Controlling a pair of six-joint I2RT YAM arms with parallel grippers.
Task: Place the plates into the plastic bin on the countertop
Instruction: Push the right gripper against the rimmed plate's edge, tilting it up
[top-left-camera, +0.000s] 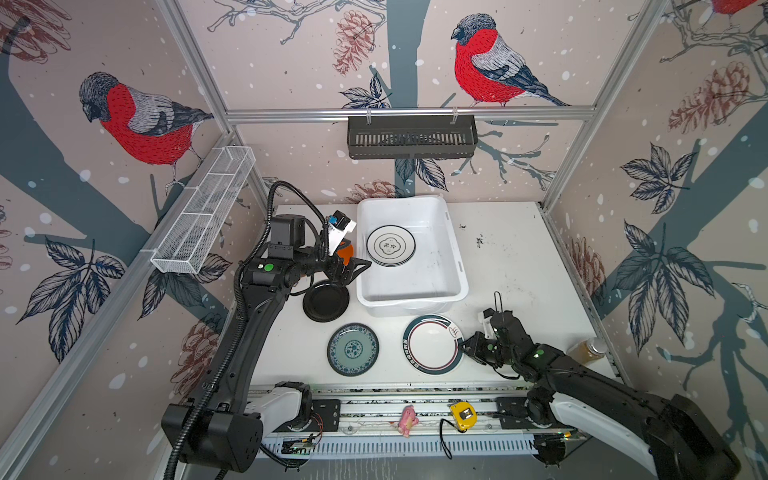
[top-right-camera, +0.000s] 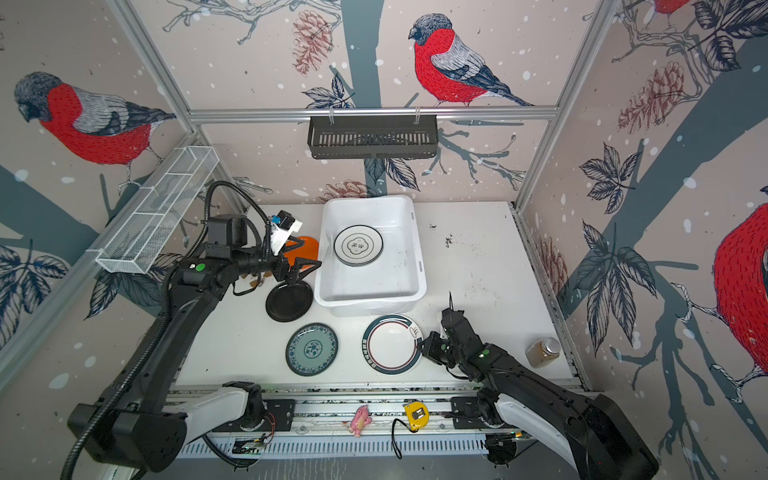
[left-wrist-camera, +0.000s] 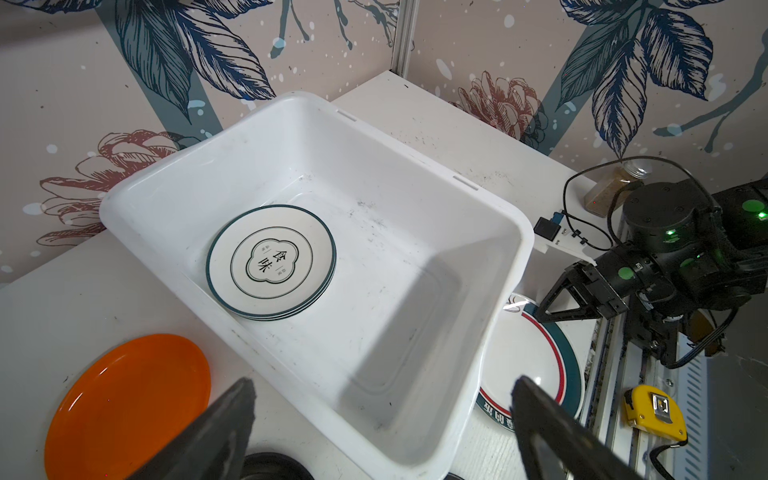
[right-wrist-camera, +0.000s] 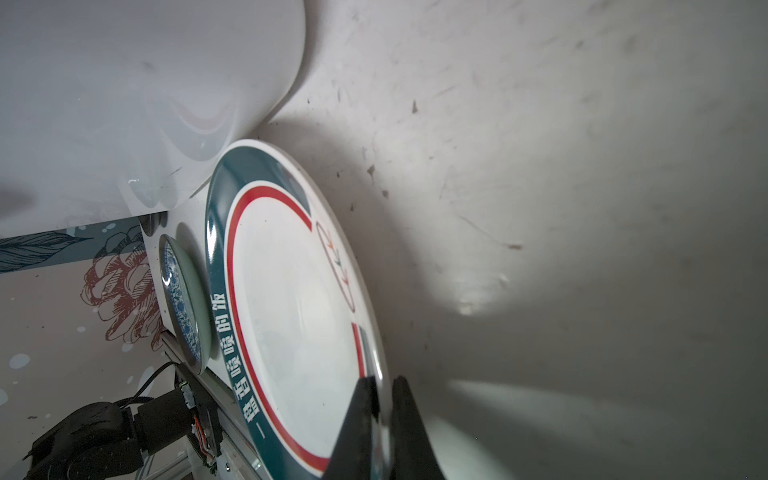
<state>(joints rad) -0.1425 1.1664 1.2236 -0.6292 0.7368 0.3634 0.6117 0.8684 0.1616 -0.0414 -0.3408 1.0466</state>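
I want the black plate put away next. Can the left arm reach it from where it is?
Probably yes. The left hand is open and hangs over the black plate, which lies flat on the table beside the bin. Nothing sits on it or blocks the way down.

Both top views: bright, even overhead light, shadows soft and short. Wide-angle stretch toward the frame corners, centre sharp. Left wrist view: crisp on the plastic bin (left-wrist-camera: 525, 232), grey shadow across one inner wall, left gripper (left-wrist-camera: 382, 384) tips blurred (too close to the lens). Right wrist view: dimmer, countertop (right-wrist-camera: 540, 166) grey with heavy shadow and one bright patch. Glare streak on the banded plate (right-wrist-camera: 291, 311) rim, right gripper (right-wrist-camera: 382, 380) out of focus.
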